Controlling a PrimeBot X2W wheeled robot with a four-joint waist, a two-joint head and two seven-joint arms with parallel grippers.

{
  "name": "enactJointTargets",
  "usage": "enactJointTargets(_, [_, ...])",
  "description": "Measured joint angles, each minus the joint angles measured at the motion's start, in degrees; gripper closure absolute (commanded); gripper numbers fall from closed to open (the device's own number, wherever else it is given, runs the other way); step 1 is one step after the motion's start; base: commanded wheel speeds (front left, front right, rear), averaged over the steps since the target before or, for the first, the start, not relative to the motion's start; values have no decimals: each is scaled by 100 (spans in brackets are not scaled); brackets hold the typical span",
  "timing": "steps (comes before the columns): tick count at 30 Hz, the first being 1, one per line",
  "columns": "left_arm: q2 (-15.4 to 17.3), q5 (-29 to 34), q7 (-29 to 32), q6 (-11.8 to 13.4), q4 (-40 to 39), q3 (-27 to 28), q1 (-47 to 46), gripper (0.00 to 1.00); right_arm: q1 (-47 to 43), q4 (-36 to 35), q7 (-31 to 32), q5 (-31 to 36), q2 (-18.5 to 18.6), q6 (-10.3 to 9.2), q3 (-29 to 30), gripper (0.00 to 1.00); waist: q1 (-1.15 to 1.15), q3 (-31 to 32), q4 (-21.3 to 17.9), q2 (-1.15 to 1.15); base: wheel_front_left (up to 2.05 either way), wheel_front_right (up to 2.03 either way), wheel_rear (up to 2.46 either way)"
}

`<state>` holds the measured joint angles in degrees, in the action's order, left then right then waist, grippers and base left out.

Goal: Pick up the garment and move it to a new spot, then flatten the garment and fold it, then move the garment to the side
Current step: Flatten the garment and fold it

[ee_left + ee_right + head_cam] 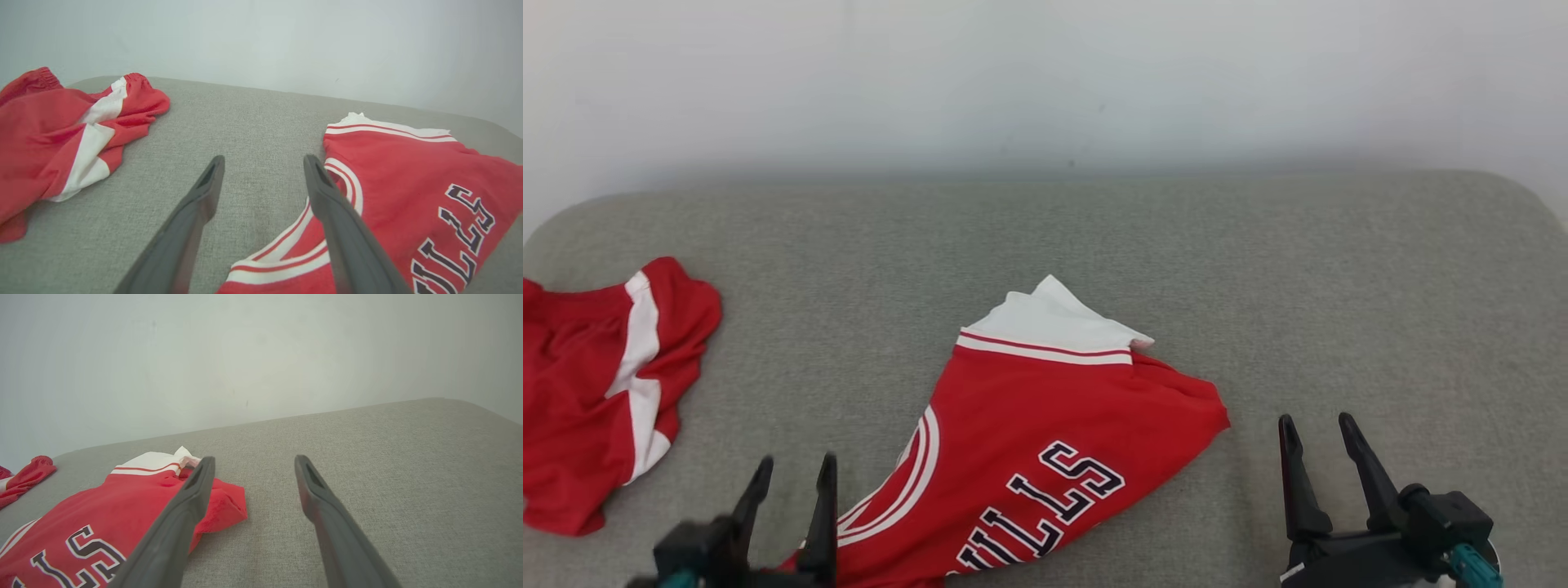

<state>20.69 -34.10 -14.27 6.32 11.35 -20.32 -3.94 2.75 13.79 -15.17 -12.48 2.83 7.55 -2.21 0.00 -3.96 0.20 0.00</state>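
Head view — left gripper (796, 460), right gripper (1316, 418) agape, empty, beside the jersey (1045, 408) — shorts (49, 134), gathered waistband plain, from left wrist.

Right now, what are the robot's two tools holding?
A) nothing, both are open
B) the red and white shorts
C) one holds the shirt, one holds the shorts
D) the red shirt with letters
A: the left tool and the right tool both have their fingers spread apart and grip nothing, while the lettered red shirt lies on the grey cushion between them.
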Motion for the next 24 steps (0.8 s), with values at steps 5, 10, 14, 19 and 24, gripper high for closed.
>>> enactJointTargets(5, [-1,29,155,-300,402,-120,-802,0,98,-13,1,19,0,0,-42,0,0,-70,-205,0,0,0,0])
enactJointTargets(10, [-54,18,338,-566,910,-218,-1485,0,202,-32,0,23,3,0,-64,0,0,-188,-462,1,0,0,0])
enactJointTargets(14, [-90,-41,541,-778,1440,-288,-1924,0,219,-33,0,-23,4,0,-76,0,0,-304,-697,0,0,0,0])
enactJointTargets(19, [-205,-133,972,-944,2259,-426,-2273,0,306,-35,0,-77,2,0,-82,0,1,-458,-971,1,0,0,0])
enactJointTargets(24, [-352,-242,1240,-1061,2760,-534,-2386,0,311,-33,0,-110,3,0,-60,0,1,-576,-1158,1,0,0,0])
